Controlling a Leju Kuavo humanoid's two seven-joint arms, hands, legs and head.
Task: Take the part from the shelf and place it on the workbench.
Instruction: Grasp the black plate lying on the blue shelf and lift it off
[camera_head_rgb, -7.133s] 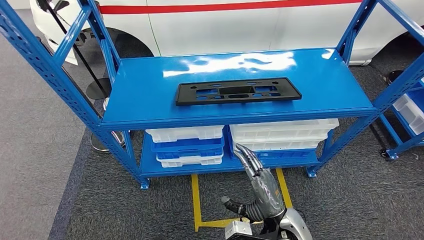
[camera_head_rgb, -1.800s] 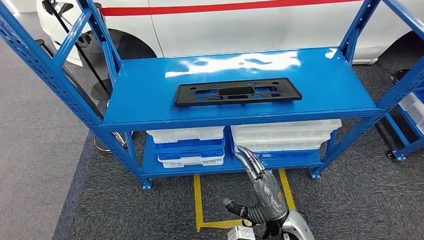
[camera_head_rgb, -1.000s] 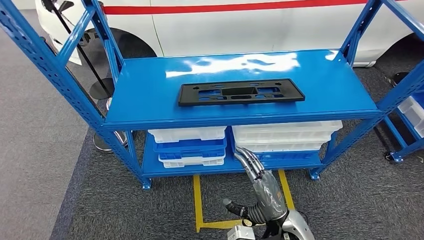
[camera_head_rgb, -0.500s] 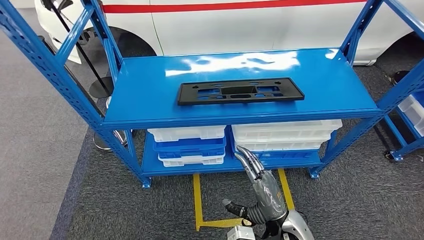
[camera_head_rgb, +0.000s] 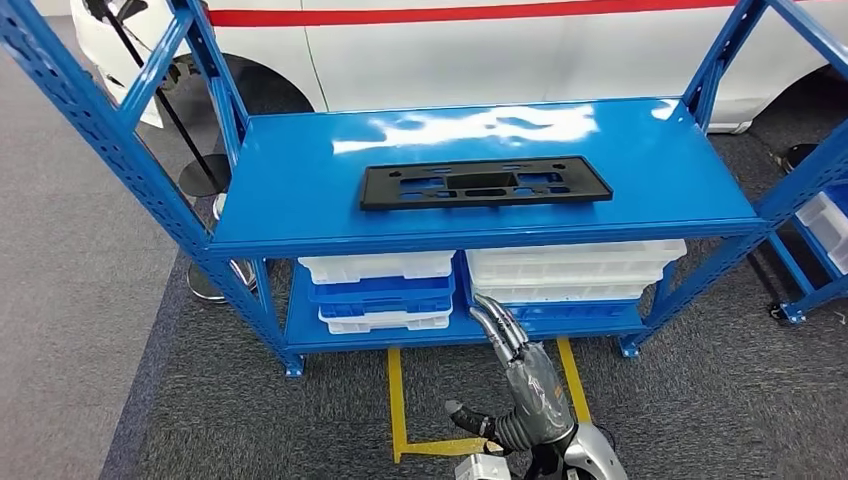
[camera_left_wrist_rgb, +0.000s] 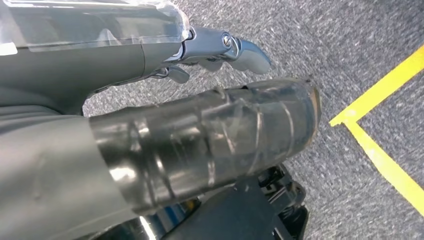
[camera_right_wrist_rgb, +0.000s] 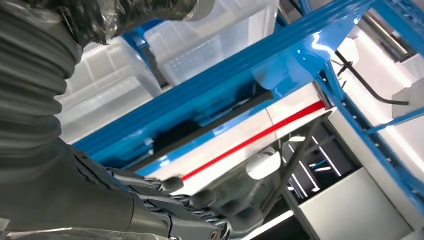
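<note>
The flat black plastic part (camera_head_rgb: 485, 183), a long plate full of cutouts, lies mid-frame on the glossy blue metal shelf (camera_head_rgb: 300, 215). The right hand (camera_head_rgb: 510, 370), bottom center, holds nothing, fingers straight and close together. The left hand (camera_left_wrist_rgb: 220, 47) is over rough grey carpet; can't tell its grip.

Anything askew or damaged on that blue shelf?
Nothing stands out. The flat black plastic part lies square on the blue metal shelf, and the white and blue trays below are stacked evenly. Right hand holds nothing.
</note>
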